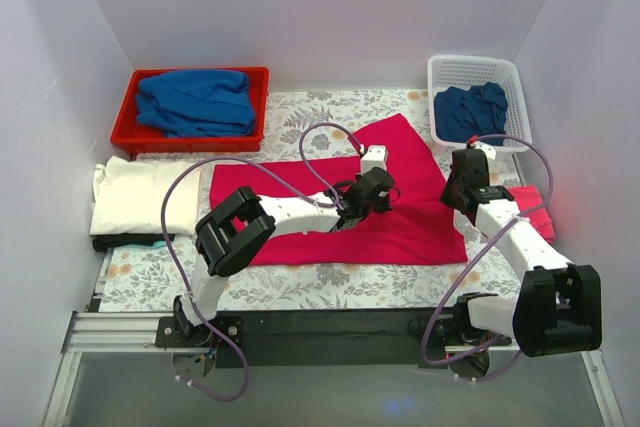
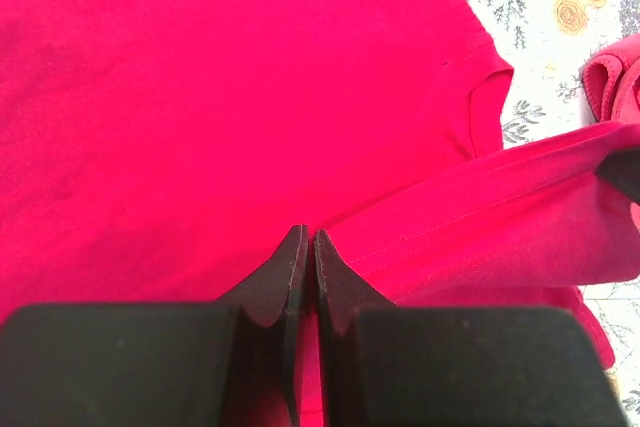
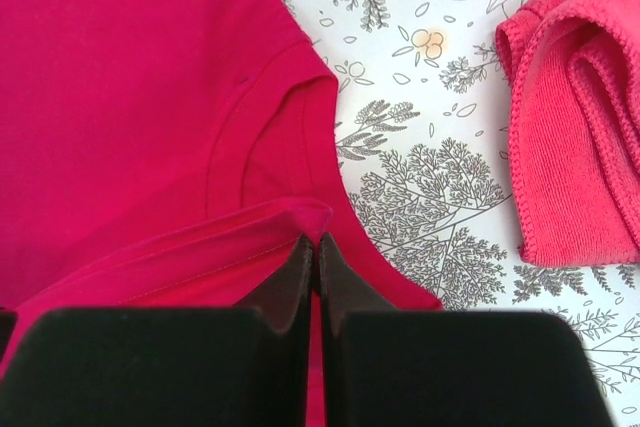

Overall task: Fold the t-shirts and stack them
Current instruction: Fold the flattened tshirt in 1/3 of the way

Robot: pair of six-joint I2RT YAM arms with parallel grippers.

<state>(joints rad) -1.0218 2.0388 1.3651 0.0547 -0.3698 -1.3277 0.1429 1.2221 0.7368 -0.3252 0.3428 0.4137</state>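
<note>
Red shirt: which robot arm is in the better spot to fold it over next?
Probably the right. The right gripper is shut on the outer edge of the crimson shirt, ready to carry it across; the left gripper is shut on fabric nearer the middle.

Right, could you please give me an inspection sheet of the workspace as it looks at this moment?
Surface: floral-print table cover, lying flat.
Job's things: crimson t-shirt spread mid-table; cream folded stack at left; blue shirt pile in the red bin; blue shirt in the white basket; pink folded garment at right.
Clutter: nothing seen.
Grippers: left pincer and right pincer are both shut on a raised edge of the crimson t-shirt.
Cables: purple cables loop from each arm.
Surroundings: white walls on three sides.
</note>
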